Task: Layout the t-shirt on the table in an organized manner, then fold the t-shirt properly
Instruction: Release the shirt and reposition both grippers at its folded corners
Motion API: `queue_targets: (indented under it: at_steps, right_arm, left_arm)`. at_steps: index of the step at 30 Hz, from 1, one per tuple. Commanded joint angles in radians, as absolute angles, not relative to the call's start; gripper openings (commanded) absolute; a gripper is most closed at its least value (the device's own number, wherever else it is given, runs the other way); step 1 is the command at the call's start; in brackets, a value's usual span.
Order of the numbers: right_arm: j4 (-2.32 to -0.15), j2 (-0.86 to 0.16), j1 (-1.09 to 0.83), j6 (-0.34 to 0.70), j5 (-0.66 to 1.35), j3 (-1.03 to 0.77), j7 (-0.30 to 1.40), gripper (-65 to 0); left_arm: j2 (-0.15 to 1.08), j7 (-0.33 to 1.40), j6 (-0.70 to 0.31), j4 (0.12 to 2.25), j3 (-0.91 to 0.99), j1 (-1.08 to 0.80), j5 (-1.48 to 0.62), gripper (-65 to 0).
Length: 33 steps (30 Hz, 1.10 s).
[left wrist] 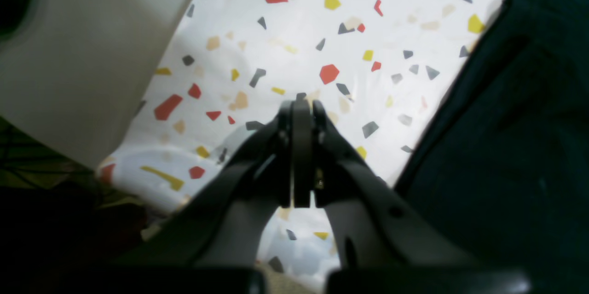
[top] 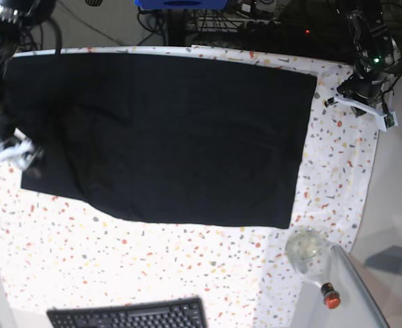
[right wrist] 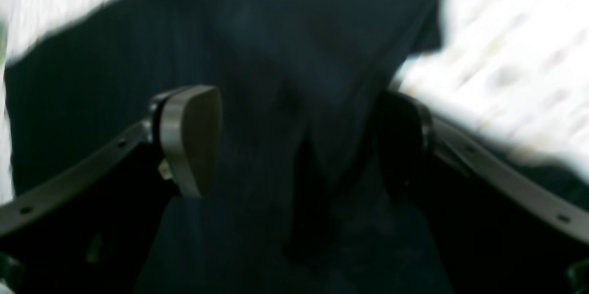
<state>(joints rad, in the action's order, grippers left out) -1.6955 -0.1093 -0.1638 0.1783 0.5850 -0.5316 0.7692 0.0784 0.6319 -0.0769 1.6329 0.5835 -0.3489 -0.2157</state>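
Observation:
The black t-shirt (top: 166, 130) lies spread flat across the far half of the speckled table (top: 153, 260). My right gripper (top: 16, 150) is at the shirt's left edge. In the right wrist view, which is blurred, the right gripper (right wrist: 299, 133) is open, its fingers (right wrist: 193, 137) wide apart over the dark t-shirt (right wrist: 276, 45), which rises in a ridge between them. My left gripper (top: 361, 96) hovers beyond the shirt's right edge. Up close the left gripper (left wrist: 301, 100) is shut on nothing above the table (left wrist: 322, 31), with the t-shirt (left wrist: 506, 147) to its right.
A black keyboard (top: 129, 316) lies at the table's front edge. A clear glass vessel (top: 306, 249) and a red-capped item (top: 330, 295) sit at the front right corner. A plain grey surface (top: 392, 205) borders the table on the right. Cables and equipment line the far edge.

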Motion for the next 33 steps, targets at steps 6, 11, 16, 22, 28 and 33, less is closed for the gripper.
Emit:
queue_targets:
  at_steps: [6,11,16,22,28,33]
  right_arm:
    - [-1.311,-0.24,0.084,0.173,0.59,-0.515,0.751,-26.6]
    - [-0.993,-0.309,0.217,0.173,0.59,-0.432,0.713,-28.4]
    - [-0.886,-0.328,0.246,0.171,0.59,-0.361,0.625,-28.8]
    - [-0.886,-0.325,0.24,0.171,0.59,-0.351,0.622,-51.0]
    - [-0.892,-0.326,0.24,0.176,0.591,-0.349,0.625,-65.0]
    - [-0.928,-0.326,0.234,0.176,0.595,-0.351,0.63,-65.0]
  left_arm:
    - [0.088,0.61,-0.073,1.649,0.588,-0.352,-0.219,-65.0]
    - [0.09,0.61,-0.073,1.649,0.588,-0.354,-0.219,-65.0]
    - [0.09,0.61,-0.073,1.649,0.588,-0.354,-0.219,-65.0]
    - [0.09,0.61,-0.073,1.647,0.588,-0.351,-0.219,-65.0]
    - [0.09,0.61,-0.073,1.647,0.588,-0.346,-0.219,-65.0]
    - [0.091,0.61,-0.073,1.624,0.582,-0.332,-0.217,-65.0]
